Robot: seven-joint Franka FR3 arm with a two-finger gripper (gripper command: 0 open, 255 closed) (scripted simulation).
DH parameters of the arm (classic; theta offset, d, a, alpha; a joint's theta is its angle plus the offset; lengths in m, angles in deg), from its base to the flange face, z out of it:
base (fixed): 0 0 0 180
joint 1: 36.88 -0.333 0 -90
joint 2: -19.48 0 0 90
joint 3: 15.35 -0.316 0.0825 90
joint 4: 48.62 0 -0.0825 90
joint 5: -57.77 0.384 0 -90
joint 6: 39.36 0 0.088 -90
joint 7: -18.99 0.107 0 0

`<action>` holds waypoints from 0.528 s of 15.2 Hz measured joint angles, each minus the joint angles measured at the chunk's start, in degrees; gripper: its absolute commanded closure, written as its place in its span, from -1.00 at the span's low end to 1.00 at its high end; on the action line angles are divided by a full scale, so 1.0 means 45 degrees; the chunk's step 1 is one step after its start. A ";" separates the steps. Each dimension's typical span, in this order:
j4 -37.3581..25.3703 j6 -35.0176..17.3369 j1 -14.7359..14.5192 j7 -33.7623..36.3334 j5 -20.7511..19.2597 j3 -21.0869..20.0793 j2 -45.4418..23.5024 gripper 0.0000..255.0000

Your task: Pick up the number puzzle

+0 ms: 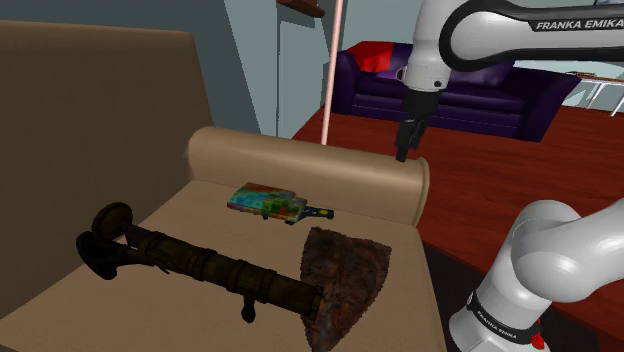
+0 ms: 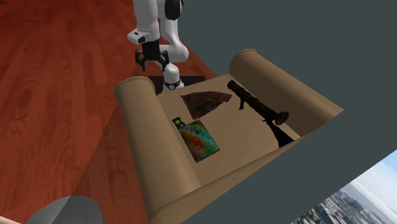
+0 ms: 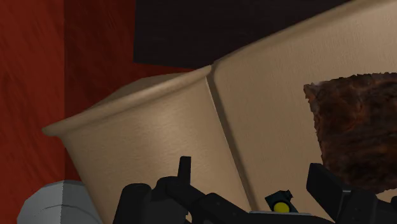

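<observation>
Gripper (image 1: 402, 153) spread, nothing between the fingers, hovering over the sofa armrest (image 1: 300, 165) at the end nearest the stand. Number puzzle (image 1: 268, 202), multicoloured board, lies flat on the seat just beside that armrest, apart from the gripper. Rough brown wedge (image 1: 340, 280) sits further from the armrest, dark launcher tube (image 1: 200, 262) further still.
</observation>
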State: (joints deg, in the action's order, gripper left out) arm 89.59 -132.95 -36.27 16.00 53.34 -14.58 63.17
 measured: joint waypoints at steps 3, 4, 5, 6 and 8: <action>-0.0109 -0.0322 -0.0092 0.0396 -0.0187 -0.0549 -0.0319 -1.00; -0.0094 -0.0563 -0.0167 0.0738 -0.0311 -0.0984 -0.0486 -1.00; -0.0148 -0.0738 -0.0227 0.1083 -0.0475 -0.1427 -0.0662 -1.00; -0.0319 -0.0941 -0.0263 0.1440 -0.0673 -0.1881 -0.0994 -1.00; -0.0466 -0.1415 -0.0303 0.2207 -0.1156 -0.2798 -0.1604 -1.00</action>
State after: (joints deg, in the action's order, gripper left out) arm 87.49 -139.32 -37.64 25.93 48.14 -27.17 55.95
